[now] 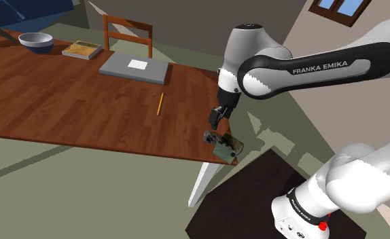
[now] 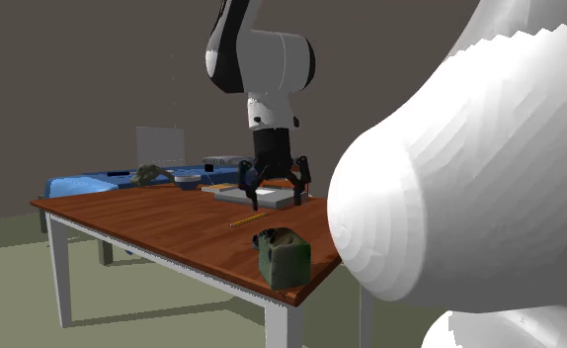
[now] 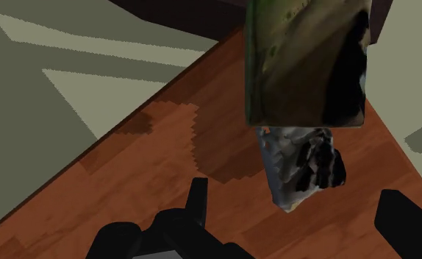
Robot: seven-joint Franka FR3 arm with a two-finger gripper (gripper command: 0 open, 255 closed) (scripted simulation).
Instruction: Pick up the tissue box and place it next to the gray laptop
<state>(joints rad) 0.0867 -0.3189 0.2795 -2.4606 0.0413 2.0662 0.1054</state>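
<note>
Progress nil, I judge: hand [image 1: 215, 121] spread, empty (no contact) above the tissue box [image 1: 222, 145]; gray laptop [image 1: 134, 68] well apart from it.

Arm [image 1: 309, 66] — white links, dark joints — rises from the shoulder view's lower right, bends at the elbow and reaches left. Wrist points downward. Gripper [image 1: 217, 117] hangs near-vertical; fingers [image 3: 195, 202] stand well apart, clasping nothing.

The tissue box [image 1: 222, 146] is mottled dark green, perhaps with olive streaks, its tissue [image 3: 301, 165] grey-white. The counter [image 1: 51, 102] is reddish-brown wood grain on white legs [image 1: 202, 183]. The laptop [image 1: 134, 68] is grey, the pencil [image 1: 160, 103] yellow, the bowl [image 1: 35, 42] blue-grey, the claw [image 1: 215, 123] black.
</note>
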